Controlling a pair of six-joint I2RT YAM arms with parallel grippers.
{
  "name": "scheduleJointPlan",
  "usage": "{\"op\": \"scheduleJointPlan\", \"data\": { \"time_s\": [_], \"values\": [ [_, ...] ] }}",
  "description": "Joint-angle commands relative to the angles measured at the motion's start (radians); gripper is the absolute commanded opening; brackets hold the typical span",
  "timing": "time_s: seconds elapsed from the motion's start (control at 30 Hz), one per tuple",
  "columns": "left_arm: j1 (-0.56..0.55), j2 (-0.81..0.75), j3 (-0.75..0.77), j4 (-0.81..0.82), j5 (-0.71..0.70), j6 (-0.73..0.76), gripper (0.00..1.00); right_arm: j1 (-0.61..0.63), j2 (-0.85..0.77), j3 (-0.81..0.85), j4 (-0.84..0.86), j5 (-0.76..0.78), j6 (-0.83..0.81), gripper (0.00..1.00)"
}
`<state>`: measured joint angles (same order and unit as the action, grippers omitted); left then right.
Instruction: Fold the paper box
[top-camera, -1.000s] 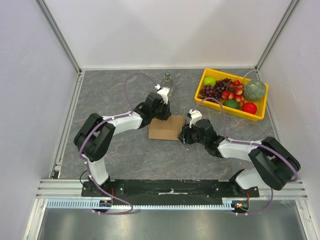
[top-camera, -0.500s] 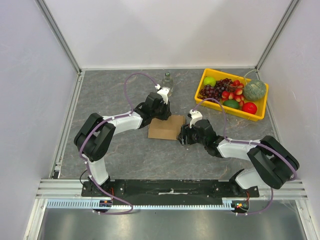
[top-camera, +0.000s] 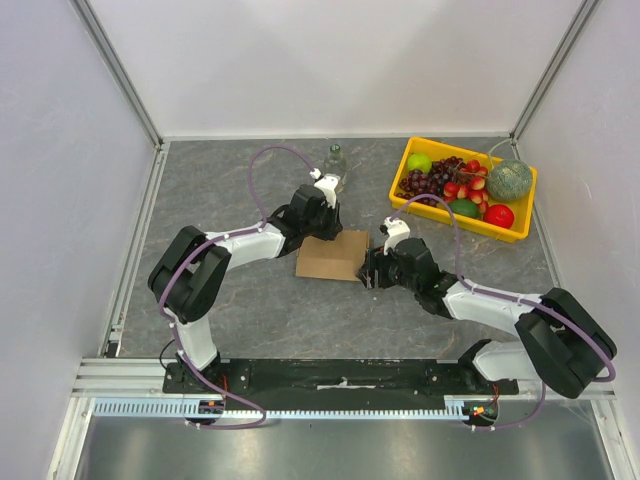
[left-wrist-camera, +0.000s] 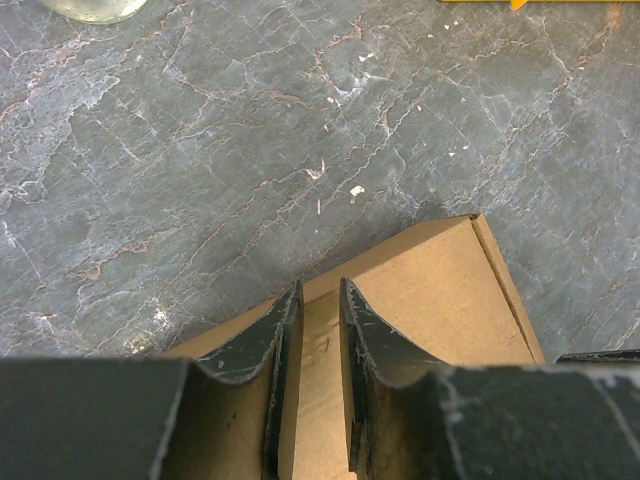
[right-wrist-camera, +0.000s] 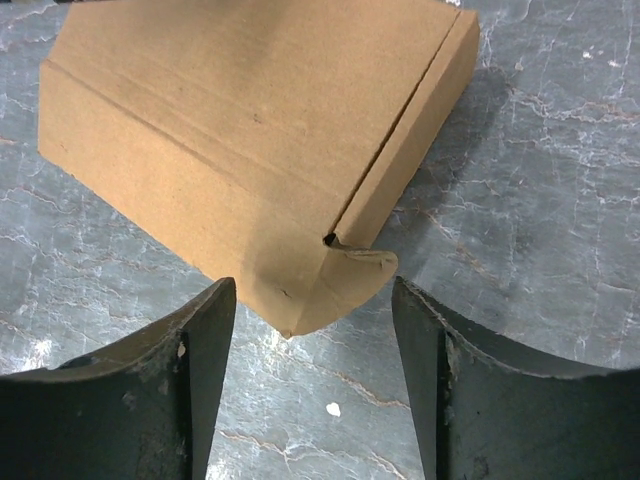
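The paper box (top-camera: 330, 257) is a flat brown carton lying closed on the grey table. My left gripper (top-camera: 326, 226) is over its far edge. In the left wrist view its tips (left-wrist-camera: 320, 288) rest on the box top (left-wrist-camera: 430, 290), a narrow gap apart, with only the cardboard surface showing between them. My right gripper (top-camera: 373, 268) is at the box's right side. It stands wide open (right-wrist-camera: 312, 288), with the box's rounded corner flap (right-wrist-camera: 350, 275) pointing into the gap. Neither finger (right-wrist-camera: 205, 340) touches it.
A yellow tray (top-camera: 457, 222) of fruit stands at the back right. A clear glass bottle (top-camera: 336, 160) stands just behind the left gripper, and its base shows in the left wrist view (left-wrist-camera: 95, 8). White walls with metal rails enclose the table.
My right gripper has opened wider and its arm has shifted a little to the right, by the box corner. The left gripper and the box have not moved.
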<state>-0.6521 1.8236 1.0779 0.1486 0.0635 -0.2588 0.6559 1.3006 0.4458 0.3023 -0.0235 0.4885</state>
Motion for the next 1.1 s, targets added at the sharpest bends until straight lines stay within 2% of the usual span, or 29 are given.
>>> {"op": "scheduleJointPlan", "data": {
  "time_s": [0.0, 0.4, 0.6, 1.07],
  "values": [
    [-0.004, 0.025, 0.01, -0.011, 0.024, 0.038, 0.27, -0.004, -0.015, 0.034, -0.019, -0.015, 0.004, 0.7],
    [-0.006, 0.028, 0.011, -0.014, 0.022, 0.039, 0.26, -0.004, 0.045, 0.039, 0.034, -0.067, 0.044, 0.73],
    [-0.006, 0.028, 0.011, -0.015, 0.022, 0.039, 0.26, -0.004, 0.062, 0.042, 0.063, -0.087, 0.061, 0.66],
    [-0.004, 0.032, 0.013, -0.017, 0.027, 0.039, 0.26, -0.004, 0.068, 0.044, 0.07, -0.09, 0.064, 0.62]
  ]
}}
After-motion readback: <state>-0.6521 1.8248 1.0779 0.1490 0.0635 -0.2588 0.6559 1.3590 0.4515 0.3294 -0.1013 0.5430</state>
